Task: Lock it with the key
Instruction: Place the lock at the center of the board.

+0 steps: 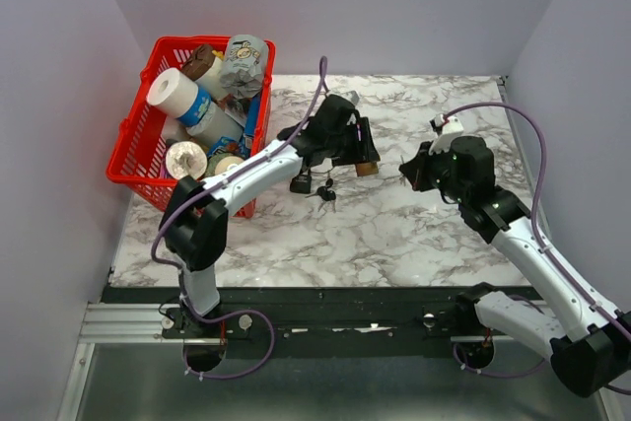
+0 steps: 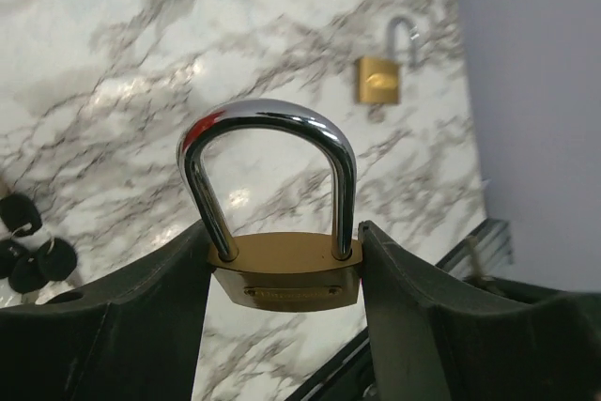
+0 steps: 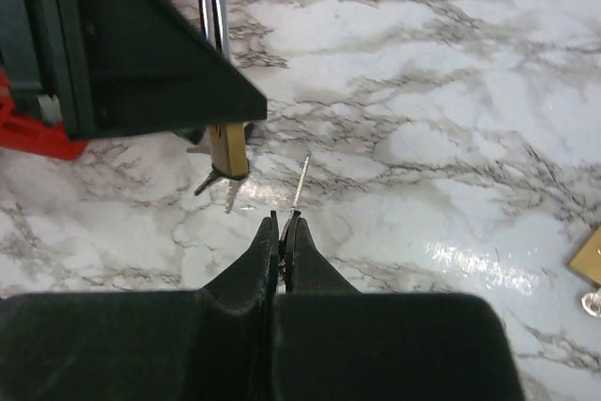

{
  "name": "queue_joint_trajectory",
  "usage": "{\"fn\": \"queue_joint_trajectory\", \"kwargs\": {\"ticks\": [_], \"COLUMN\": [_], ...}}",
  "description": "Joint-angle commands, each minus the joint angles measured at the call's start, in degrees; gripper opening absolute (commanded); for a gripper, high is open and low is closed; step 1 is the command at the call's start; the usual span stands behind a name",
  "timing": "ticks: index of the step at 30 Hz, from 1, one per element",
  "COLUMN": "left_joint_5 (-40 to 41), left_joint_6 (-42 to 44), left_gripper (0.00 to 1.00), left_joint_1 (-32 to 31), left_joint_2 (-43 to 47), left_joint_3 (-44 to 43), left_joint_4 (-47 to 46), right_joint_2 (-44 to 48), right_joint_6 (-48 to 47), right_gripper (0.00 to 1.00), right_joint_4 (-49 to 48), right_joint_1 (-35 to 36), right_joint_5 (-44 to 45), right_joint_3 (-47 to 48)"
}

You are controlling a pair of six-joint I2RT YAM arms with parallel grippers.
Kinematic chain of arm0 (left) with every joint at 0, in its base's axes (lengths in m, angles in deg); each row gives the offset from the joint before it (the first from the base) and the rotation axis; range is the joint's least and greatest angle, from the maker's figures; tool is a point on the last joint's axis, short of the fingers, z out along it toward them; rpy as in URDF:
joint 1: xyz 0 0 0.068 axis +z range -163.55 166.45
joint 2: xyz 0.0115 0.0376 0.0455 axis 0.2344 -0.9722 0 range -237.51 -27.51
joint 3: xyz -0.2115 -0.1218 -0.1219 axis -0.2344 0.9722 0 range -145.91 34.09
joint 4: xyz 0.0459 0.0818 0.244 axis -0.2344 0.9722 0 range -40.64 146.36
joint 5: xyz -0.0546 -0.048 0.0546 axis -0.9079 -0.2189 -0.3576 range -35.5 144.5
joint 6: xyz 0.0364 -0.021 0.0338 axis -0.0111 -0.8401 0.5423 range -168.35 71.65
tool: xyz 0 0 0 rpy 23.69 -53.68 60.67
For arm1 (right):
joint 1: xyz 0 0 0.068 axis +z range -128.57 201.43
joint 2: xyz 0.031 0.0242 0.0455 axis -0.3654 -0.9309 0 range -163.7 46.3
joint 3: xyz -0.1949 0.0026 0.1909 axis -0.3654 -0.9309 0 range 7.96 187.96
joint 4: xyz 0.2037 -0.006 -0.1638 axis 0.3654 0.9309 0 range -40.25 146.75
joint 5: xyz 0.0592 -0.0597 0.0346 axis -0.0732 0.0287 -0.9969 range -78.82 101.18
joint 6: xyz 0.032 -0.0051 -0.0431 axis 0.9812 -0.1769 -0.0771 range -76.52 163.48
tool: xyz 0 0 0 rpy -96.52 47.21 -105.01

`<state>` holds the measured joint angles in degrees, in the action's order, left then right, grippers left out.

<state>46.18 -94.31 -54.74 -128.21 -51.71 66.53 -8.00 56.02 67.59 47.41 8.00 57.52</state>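
A brass padlock (image 2: 286,281) with a chrome shackle (image 2: 272,117) sits upright between the fingers of my left gripper (image 2: 285,241), which is shut on its body. Both shackle legs enter the body. From above, the left gripper (image 1: 363,153) holds this padlock (image 1: 367,168) over mid-table. My right gripper (image 3: 285,218) is shut on a thin silver key (image 3: 300,180), whose blade points forward toward the held padlock (image 3: 228,147), a short gap away. The right gripper (image 1: 408,173) hovers just right of the padlock.
A second brass padlock (image 2: 378,79) with an open shackle lies on the marble (image 1: 394,234); its corner (image 3: 590,255) shows by the right gripper. Black-headed keys (image 1: 325,192) and a small dark lock (image 1: 301,184) lie under the left arm. A red basket (image 1: 133,150) of items stands far left.
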Motion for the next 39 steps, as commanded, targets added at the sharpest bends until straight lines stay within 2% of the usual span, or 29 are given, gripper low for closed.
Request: {"fn": "queue_joint_trajectory", "kwargs": {"ticks": [1,6,15,23,27,31,33,35,39], "left_joint_5": [2.5,2.0,2.1,6.8,7.9,11.6,12.4,13.4,13.6], "left_joint_6": [4.4,3.8,-0.2,-0.5,-0.5,-0.4,-0.6,-0.8,-1.4], "left_gripper": [0.0,0.0,0.0,0.01,0.21,0.35,0.48,0.51,0.66], "left_joint_1": [-1.0,-2.3,-2.6,-3.3,-3.7,-4.1,-4.2,-4.3,-4.3], "left_joint_2": [-6.9,-12.7,-18.0,-22.6,-24.5,-25.7,-25.9,-26.1,-26.2], "left_joint_3": [-6.2,-6.7,-4.5,-9.7,-10.1,-10.3,-10.2,-9.7,-9.3], "left_joint_4": [11.0,12.2,12.6,14.7,15.6,17.6,18.2,18.4,18.5], "right_joint_2": [-1.8,-1.5,0.9,1.1,0.8,0.2,-0.2,-0.5,-1.2], "right_joint_6": [5.7,6.1,5.6,6.5,6.6,6.6,6.6,6.8,7.2], "right_gripper": [0.01,0.01,0.01,0.01,0.01,0.01,0.01,0.01,0.01], "right_joint_4": [1.7,0.6,-0.4,-1.1,-1.8,-1.8,-1.8,-1.9,-1.9], "right_joint_1": [-2.9,-3.5,-3.7,-4.0,-4.3,-4.6,-4.8,-5.0,-5.3], "right_joint_5": [-0.3,-1.7,-2.4,-2.4,-2.6,-2.3,-2.0,-1.9,-1.6], "right_joint_3": [-1.5,-4.3,-8.6,-9.7,-9.7,-9.5,-9.6,-9.8,-10.0]}}
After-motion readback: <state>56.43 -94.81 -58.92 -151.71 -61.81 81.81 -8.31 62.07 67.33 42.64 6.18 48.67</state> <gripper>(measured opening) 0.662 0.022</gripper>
